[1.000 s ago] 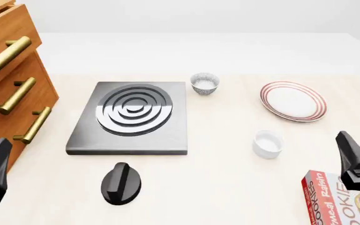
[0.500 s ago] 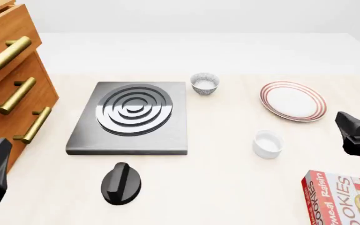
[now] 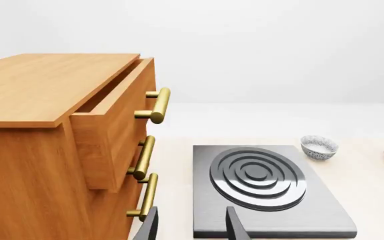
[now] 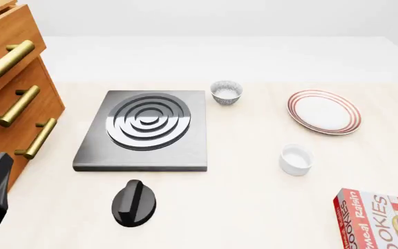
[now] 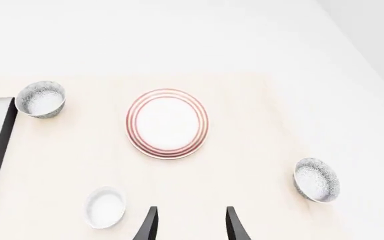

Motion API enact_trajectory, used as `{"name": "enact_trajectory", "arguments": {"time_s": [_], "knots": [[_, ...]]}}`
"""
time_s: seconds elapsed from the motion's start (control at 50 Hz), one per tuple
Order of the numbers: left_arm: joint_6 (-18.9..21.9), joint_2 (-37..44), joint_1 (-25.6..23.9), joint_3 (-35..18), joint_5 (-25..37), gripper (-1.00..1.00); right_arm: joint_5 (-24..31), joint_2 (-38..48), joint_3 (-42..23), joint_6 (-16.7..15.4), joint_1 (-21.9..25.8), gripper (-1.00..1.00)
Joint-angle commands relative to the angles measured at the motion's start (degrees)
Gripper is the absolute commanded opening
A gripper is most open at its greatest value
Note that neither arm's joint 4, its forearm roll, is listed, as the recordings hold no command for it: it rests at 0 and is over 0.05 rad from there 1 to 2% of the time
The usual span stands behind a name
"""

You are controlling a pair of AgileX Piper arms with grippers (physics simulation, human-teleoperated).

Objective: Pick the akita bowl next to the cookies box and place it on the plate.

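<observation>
One akita bowl (image 5: 317,180), grey-patterned outside and white inside, sits right of the plate (image 5: 167,123) and shows only in the right wrist view. It lies on the side of the red cookies box (image 4: 382,220), which stands at the front right. Its twin (image 4: 227,92) stands by the stove's far right corner. The plate (image 4: 323,111) is white with red rings. My right gripper (image 5: 190,225) hangs open and holds nothing, high above the table, with the bowl off to one side of its fingers. My left gripper (image 3: 192,227) is open and holds nothing near the stove's front edge.
A plain white cup (image 4: 296,159) stands between the plate and the cookies box. The black stove (image 4: 145,129) fills the middle, with a black knob (image 4: 134,202) in front of it. A wooden cabinet (image 4: 9,93) with brass handles and a part-open top drawer lines the left.
My right arm has risen from beside the cookies box and drawn back to the right edge of the front view, almost leaving it. The left arm and all objects stayed put.
</observation>
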State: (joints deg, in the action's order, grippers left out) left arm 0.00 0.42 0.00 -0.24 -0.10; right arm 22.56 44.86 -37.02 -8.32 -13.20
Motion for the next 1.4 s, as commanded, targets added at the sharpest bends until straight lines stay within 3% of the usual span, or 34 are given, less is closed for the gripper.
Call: {"name": "enact_trajectory", "arguments": {"time_s": [0.02, 0.14, 0.22, 0.24, 0.3, 0.34, 0.46, 0.48, 0.64, 1.0, 1.08, 1.4], "knots": [[0.00, 0.00, 0.00, 0.00, 0.00, 1.00, 7.38, 5.80, -8.87, -1.98, -5.99, 1.00], [0.00, 0.00, 0.00, 0.00, 0.00, 1.00, 9.56, 9.14, -13.14, -1.59, -10.24, 1.00], [0.00, 0.00, 0.00, 0.00, 0.00, 1.00, 10.20, 10.15, -14.67, -1.29, -9.38, 1.00], [0.00, 0.00, 0.00, 0.00, 0.00, 1.00, 10.28, 10.60, -15.00, -2.45, -10.95, 1.00], [0.00, 0.00, 0.00, 0.00, 0.00, 1.00, 10.70, 11.36, -16.22, -1.28, -11.55, 1.00], [0.00, 0.00, 0.00, 0.00, 0.00, 1.00, 10.65, 12.01, -16.97, -1.58, -14.35, 1.00], [0.00, 0.00, 0.00, 0.00, 0.00, 1.00, 11.52, 13.57, -19.33, -0.85, -14.55, 1.00], [0.00, 0.00, 0.00, 0.00, 0.00, 1.00, 11.41, 14.94, -19.93, -1.89, -16.64, 1.00], [0.00, 0.00, 0.00, 0.00, 0.00, 1.00, 11.63, 19.89, -23.96, -3.10, -18.83, 1.00], [0.00, 0.00, 0.00, 0.00, 0.00, 1.00, 10.82, 32.49, -32.55, -0.98, -21.40, 1.00], [0.00, 0.00, 0.00, 0.00, 0.00, 1.00, 11.25, 34.43, -35.06, 1.29, -21.17, 1.00], [0.00, 0.00, 0.00, 0.00, 0.00, 1.00, 14.38, 43.96, -45.74, 2.03, -28.51, 1.00]]}}
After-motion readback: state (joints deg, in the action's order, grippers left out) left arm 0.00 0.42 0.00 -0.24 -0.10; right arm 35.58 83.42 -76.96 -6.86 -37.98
